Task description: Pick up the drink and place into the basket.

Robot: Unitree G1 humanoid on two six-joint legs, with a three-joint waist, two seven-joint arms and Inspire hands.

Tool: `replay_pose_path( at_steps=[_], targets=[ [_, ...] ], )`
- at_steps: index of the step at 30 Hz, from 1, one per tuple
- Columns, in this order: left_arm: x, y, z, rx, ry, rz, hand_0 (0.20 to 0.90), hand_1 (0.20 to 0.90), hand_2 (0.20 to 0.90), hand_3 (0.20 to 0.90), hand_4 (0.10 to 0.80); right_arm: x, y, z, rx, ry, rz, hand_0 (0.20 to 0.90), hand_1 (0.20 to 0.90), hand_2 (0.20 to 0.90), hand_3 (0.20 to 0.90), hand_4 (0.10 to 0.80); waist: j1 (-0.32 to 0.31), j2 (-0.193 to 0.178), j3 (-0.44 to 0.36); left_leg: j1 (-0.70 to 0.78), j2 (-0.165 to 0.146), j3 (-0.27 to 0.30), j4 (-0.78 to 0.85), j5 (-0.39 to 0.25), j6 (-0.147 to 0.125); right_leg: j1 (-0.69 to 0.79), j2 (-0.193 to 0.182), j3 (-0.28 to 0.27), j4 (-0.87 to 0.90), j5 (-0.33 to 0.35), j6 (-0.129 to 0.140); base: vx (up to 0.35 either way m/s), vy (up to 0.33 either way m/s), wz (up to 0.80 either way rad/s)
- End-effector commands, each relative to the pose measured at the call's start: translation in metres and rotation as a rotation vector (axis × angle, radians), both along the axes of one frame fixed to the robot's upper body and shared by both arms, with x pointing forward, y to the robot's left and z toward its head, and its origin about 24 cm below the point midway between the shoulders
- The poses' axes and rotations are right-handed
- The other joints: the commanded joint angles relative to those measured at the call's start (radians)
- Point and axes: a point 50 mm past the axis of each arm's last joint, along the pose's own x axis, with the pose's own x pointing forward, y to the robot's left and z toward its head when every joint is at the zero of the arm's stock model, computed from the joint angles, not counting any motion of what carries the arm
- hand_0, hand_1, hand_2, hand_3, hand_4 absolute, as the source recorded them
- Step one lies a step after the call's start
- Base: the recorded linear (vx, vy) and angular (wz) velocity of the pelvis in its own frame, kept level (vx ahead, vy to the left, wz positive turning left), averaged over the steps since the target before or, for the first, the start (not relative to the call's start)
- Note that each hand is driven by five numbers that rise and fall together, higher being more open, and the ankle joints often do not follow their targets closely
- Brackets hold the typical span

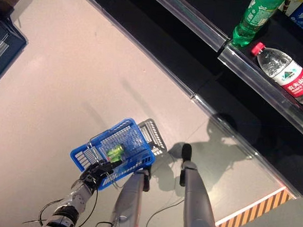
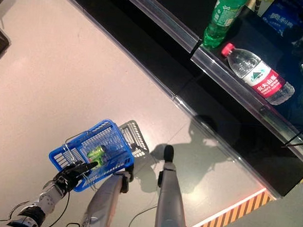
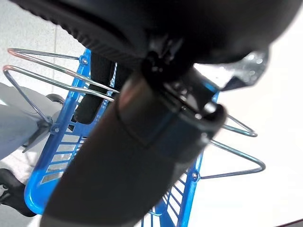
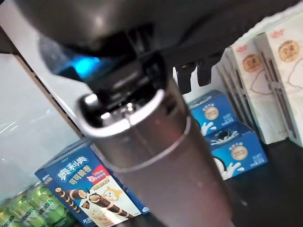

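The blue basket hangs low at the left, off the floor. My left hand is shut on its thin wire handles. A green drink lies inside the basket. On the dark shelf at the upper right a green bottle stands, and a clear water bottle with a red cap and red label lies on its side. My right hand is up at the shelf with straight fingers, holding nothing, in front of snack boxes. Green cans stand at the shelf's side.
The black shelf unit has a glass front edge running diagonally. Blue biscuit boxes and white boxes stand on it. Yellow-black floor tape lies at the lower right. A dark cabinet is at the left.
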Motion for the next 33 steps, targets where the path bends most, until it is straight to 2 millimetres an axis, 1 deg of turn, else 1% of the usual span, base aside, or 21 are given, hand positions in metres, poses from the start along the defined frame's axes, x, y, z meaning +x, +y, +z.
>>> replay_pose_path(
  at_steps=[1,2,7,9,11,17,19,21,25,28,31,33],
  targets=[
    [-0.056,0.018,-0.023,0.041,0.098,0.015,0.3,0.3,0.3,0.2,0.1,-0.033,-0.004,0.045,-0.121,-0.169,-0.076,0.9,0.9,0.9,0.9,0.8,0.005,-0.038,-0.074,-0.015,0.002,-0.015,-0.032,0.083,0.02,0.059,0.066,-0.025,0.079,-0.133,-0.077,0.0,0.0,0.0],
    [-0.057,0.018,-0.023,0.039,0.103,0.022,0.3,0.3,0.3,0.2,0.1,-0.03,0.002,0.043,-0.107,-0.161,-0.037,0.9,0.9,0.9,0.9,0.8,0.004,-0.04,-0.076,-0.011,0.003,-0.015,-0.034,0.083,0.02,0.063,0.066,-0.024,0.077,-0.133,-0.078,0.0,0.0,0.0],
    [-0.062,0.019,-0.026,0.031,0.114,0.041,0.3,0.3,0.3,0.2,0.1,-0.023,0.014,0.029,-0.087,-0.093,0.05,0.9,0.9,0.9,0.9,0.8,-0.003,-0.048,-0.083,0.003,0.006,-0.01,-0.038,0.08,0.019,0.075,0.069,-0.021,0.074,-0.138,-0.081,0.03,0.018,-0.01],
    [-0.062,0.02,-0.026,0.033,0.116,0.042,0.3,0.3,0.3,0.2,0.1,-0.023,0.014,0.025,-0.082,-0.08,0.056,0.9,0.9,0.9,0.9,0.8,-0.002,-0.052,-0.084,0.004,0.007,-0.01,-0.037,0.078,0.019,0.077,0.069,-0.021,0.075,-0.139,-0.081,0.02,-0.001,0.0],
    [-0.064,0.017,-0.027,0.03,0.119,0.046,0.3,0.3,0.3,0.2,0.1,-0.019,0.014,0.005,-0.07,0.01,0.092,0.9,0.9,0.9,0.9,0.8,-0.007,-0.061,-0.089,0.011,0.008,-0.008,-0.034,0.072,0.021,0.087,0.07,-0.02,0.072,-0.14,-0.083,0.048,0.004,0.01],
    [-0.063,0.017,-0.027,0.037,0.115,0.046,0.3,0.3,0.3,0.2,0.1,-0.012,0.009,-0.026,-0.009,0.142,0.124,0.9,0.9,0.9,0.9,0.8,-0.005,-0.07,-0.084,0.016,0.006,-0.006,-0.03,0.06,0.029,0.095,0.067,-0.021,0.066,-0.137,-0.082,0.0,0.0,0.0],
    [-0.063,0.017,-0.026,0.038,0.115,0.046,0.3,0.3,0.3,0.2,0.1,-0.012,0.009,-0.027,-0.004,0.145,0.128,0.9,0.9,0.9,0.9,0.8,-0.004,-0.07,-0.084,0.016,0.005,-0.006,-0.03,0.059,0.03,0.096,0.068,-0.021,0.065,-0.136,-0.082,0.0,0.0,0.0],
    [-0.063,0.017,-0.026,0.035,0.12,0.049,0.3,0.3,0.3,0.2,0.1,-0.004,0.017,-0.037,0.051,0.192,0.205,0.9,0.9,0.9,0.9,0.8,-0.002,-0.07,-0.083,0.026,0.004,-0.007,-0.035,0.058,0.031,0.104,0.067,-0.021,0.061,-0.135,-0.082,0.0,0.0,0.0],
    [-0.065,0.017,-0.027,0.03,0.127,0.061,0.3,0.3,0.3,0.2,0.1,-0.001,0.022,-0.049,0.052,0.227,0.241,0.9,0.9,0.9,0.9,0.8,-0.004,-0.076,-0.084,0.037,0.003,-0.004,-0.037,0.054,0.033,0.115,0.068,-0.021,0.058,-0.138,-0.082,0.0,0.0,0.0],
    [-0.064,0.016,-0.027,0.029,0.128,0.063,0.3,0.3,0.3,0.2,0.1,0.0,0.023,-0.056,0.058,0.25,0.241,0.9,0.9,0.9,0.9,0.8,-0.002,-0.079,-0.086,0.037,0.003,-0.006,-0.035,0.053,0.033,0.117,0.068,-0.022,0.058,-0.138,-0.082,0.0,0.0,0.0],
    [-0.062,0.013,-0.028,0.028,0.126,0.056,0.3,0.3,0.3,0.2,0.1,0.003,0.021,-0.071,0.076,0.288,0.235,0.9,0.9,0.9,0.9,0.8,0.002,-0.077,-0.084,0.034,0.001,-0.01,-0.032,0.053,0.035,0.119,0.066,-0.025,0.056,-0.136,-0.081,0.0,0.0,0.0],
    [-0.061,0.012,-0.027,0.029,0.126,0.055,0.3,0.3,0.3,0.2,0.1,0.004,0.021,-0.074,0.076,0.287,0.227,0.9,0.9,0.9,0.9,0.8,0.004,-0.075,-0.081,0.033,0.0,-0.011,-0.031,0.054,0.036,0.118,0.065,-0.027,0.057,-0.134,-0.08,0.0,0.0,0.0]
  ],
)
